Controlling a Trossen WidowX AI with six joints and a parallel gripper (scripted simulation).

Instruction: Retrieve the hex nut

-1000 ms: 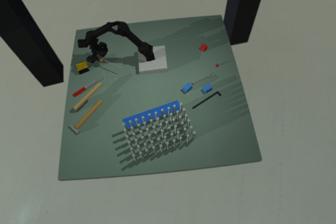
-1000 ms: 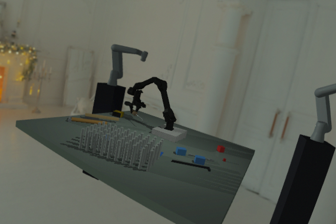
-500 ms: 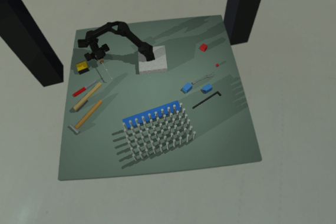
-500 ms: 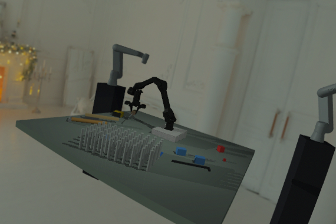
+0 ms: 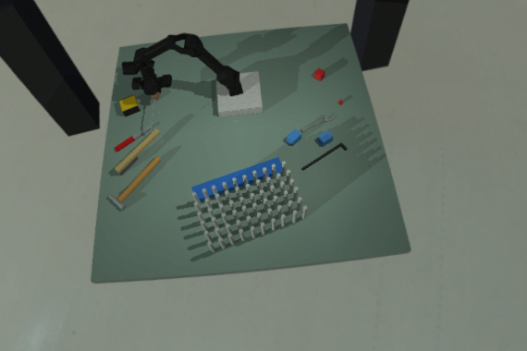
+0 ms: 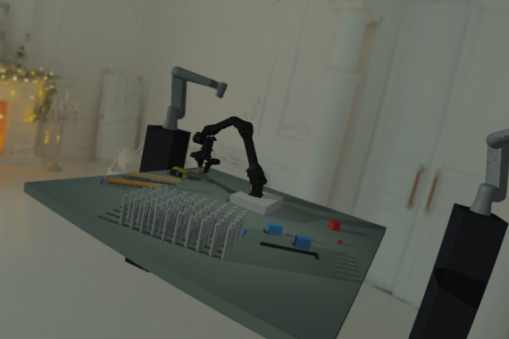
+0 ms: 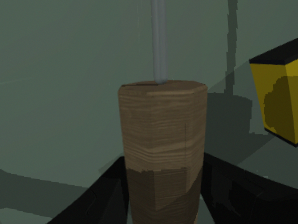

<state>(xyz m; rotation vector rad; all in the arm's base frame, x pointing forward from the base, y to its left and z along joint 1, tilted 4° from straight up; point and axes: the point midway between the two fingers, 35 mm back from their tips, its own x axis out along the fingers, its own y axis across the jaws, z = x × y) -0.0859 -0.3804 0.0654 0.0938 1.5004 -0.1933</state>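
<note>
My gripper (image 5: 154, 93) (image 6: 202, 169) (image 7: 158, 159) hangs at the table's back left corner. It is shut on the wooden handle (image 7: 162, 143) of a tool with a thin grey metal rod (image 7: 158, 23) (image 5: 147, 117), which points away from the fingers toward the table. The field of standing white spacers (image 5: 250, 207) (image 6: 179, 220) is at the front middle. The blue taped strip (image 5: 240, 175) lies along its far side. I cannot see the hex nut among the spacers.
A yellow and black block (image 5: 128, 104) (image 7: 280, 96) sits just beside the gripper. A red-handled screwdriver (image 5: 125, 143), a wooden stick (image 5: 138, 151) and a wood-handled scraper (image 5: 139, 179) lie at the left. Two blue blocks (image 5: 293, 137) (image 5: 324, 138), a fork tool (image 5: 319, 122), a black hex key (image 5: 324, 156) and a red cube (image 5: 319, 74) lie at the right.
</note>
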